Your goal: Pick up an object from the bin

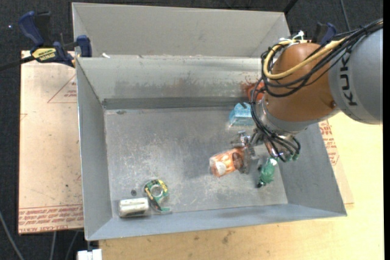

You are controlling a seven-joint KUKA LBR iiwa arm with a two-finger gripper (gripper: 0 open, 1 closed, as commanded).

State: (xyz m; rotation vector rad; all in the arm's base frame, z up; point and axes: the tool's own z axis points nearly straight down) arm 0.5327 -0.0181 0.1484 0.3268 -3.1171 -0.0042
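By the bin's (91, 131) front-left corner lie a whitish cylinder (133, 207) and a green-and-yellow ring (156, 191); farther back, toward the right wall, the gripper (247, 155), spread or closed I cannot tell, hangs just beside a crumpled orange packet (222, 164), a green piece (265, 173) alongside, a pale-blue piece (240, 114) behind.

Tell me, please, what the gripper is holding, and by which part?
It cannot be told: the gripper is low, right next to the orange packet, with a green thing beside it, but no hold is visible.
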